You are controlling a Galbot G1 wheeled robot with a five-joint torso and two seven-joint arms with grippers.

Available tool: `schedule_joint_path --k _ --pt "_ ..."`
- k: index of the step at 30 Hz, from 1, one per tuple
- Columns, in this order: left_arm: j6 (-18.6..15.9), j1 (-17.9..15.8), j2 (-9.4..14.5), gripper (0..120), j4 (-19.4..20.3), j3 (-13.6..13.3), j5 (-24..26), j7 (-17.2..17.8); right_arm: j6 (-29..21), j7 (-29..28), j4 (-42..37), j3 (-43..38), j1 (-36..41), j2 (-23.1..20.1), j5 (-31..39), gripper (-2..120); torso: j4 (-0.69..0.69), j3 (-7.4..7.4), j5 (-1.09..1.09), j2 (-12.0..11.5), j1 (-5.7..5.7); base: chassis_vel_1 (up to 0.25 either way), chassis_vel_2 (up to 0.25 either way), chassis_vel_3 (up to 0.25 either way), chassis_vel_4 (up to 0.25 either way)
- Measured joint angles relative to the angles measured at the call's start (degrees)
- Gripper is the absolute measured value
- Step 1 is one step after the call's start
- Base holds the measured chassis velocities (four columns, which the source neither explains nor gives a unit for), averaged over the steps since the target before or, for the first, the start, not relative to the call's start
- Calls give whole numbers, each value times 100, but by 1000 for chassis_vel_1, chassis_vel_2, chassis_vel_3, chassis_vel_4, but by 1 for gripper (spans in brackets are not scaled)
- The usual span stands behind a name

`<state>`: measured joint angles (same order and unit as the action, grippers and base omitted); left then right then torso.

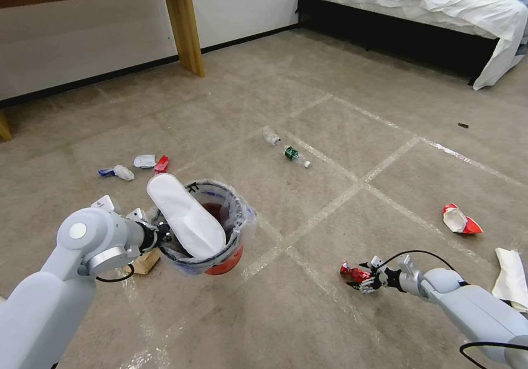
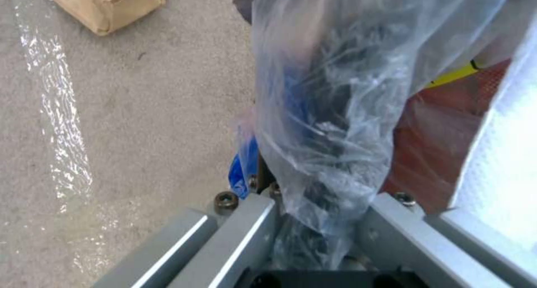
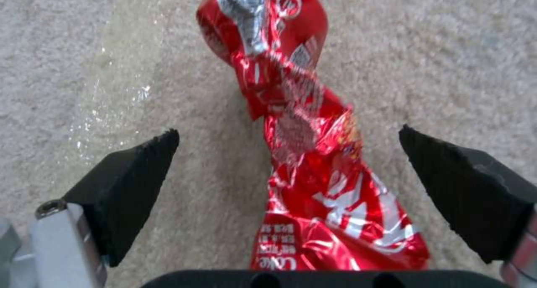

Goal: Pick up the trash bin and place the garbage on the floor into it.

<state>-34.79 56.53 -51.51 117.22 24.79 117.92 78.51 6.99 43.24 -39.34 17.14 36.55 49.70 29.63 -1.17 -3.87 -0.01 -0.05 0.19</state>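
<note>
1. Head view: the left gripper (image 1: 163,233) holds the bin (image 1: 220,259) by its rim, lifted off the floor (image 1: 330,303). A white slipper (image 1: 184,221) leans out of the bin. The right gripper (image 1: 367,279) is low on the floor at a crushed can (image 1: 353,272). Bottles (image 1: 286,149) lie farther off, wrappers (image 1: 461,219) near the right edge.
2. Left wrist view: the left gripper's fingers (image 2: 246,233) are clenched on the bag (image 2: 330,112) and bin rim; a cardboard piece (image 2: 103,5) lies on the floor.
3. Right wrist view: the right gripper's pads (image 3: 140,183) are spread wide either side of the can (image 3: 313,162), not touching it.
</note>
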Motion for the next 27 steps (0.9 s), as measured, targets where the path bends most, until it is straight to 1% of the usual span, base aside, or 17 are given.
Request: schedule_joint_path --k 9,10,14,15,16,17,18,19,20,21,22,23,25,26,27 --pt "-9 25 -2 0 12 6 -32 -11 -3 41 186 8 -63 106 -27 100 0 0 0 0 0 0 0 0 0" --pt "-12 29 -12 0 10 6 -49 -17 -7 42 217 8 -77 128 -29 98 0 0 0 0 0 0 0 0 0" --pt "-22 33 -31 0 -4 1 -73 -27 -10 70 251 6 -89 152 -31 95 0 0 0 0 0 0 0 0 0" --pt "-23 33 -40 0 -13 -5 -81 -31 -10 70 262 3 -92 160 -34 90 0 0 0 0 0 0 0 0 0" --pt "-26 33 -48 0 -23 -12 -86 -34 -9 70 276 -3 -95 169 -34 84 -1 0 -1 0 0 0 0 0 0" --pt "-26 33 -48 0 -23 -12 -86 -34 -9 70 276 -3 -95 169 -34 84 -1 0 -1 0 0 0 0 0 0" --pt "-31 30 -59 0 -36 -20 -93 -36 -2 69 302 -10 -96 184 -28 79 -1 0 -3 0 0 0 0 0 0" --pt "-34 21 -67 0 -56 -37 -102 -39 7 69 341 -32 -99 203 -25 70 -1 1 -5 0 0 0 0 0 0" --pt "-34 21 -67 0 -56 -37 -102 -39 7 69 341 -32 -99 203 -25 70 -1 1 -5 0 0 0 0 0 0" --pt "-39 15 -70 0 -66 -48 -105 -41 23 75 368 -53 -99 217 -26 67 -2 1 -6 0 0 0 0 0 0" --pt "-42 7 -73 0 -76 -57 -108 -42 36 75 385 -76 -99 228 -27 61 -2 1 -6 0 -1 0 0 0 0" --pt "-42 7 -73 0 -76 -57 -108 -42 36 75 385 -76 -99 228 -27 61 -2 1 -6 0 -1 0 0 0 0" --pt "-47 0 -78 0 -85 -70 -114 -46 50 76 393 -104 -91 250 -26 48 -2 1 -2 1 -1 0 0 0 0" --pt "-47 0 -78 0 -85 -70 -114 -46 50 76 393 -104 -91 250 -26 48 -2 1 -2 1 -1 0 0 0 0" --pt "-52 -1 -83 0 -91 -83 -120 -47 62 76 394 -114 -82 261 -24 42 -1 1 0 0 0 0 0 0 0"
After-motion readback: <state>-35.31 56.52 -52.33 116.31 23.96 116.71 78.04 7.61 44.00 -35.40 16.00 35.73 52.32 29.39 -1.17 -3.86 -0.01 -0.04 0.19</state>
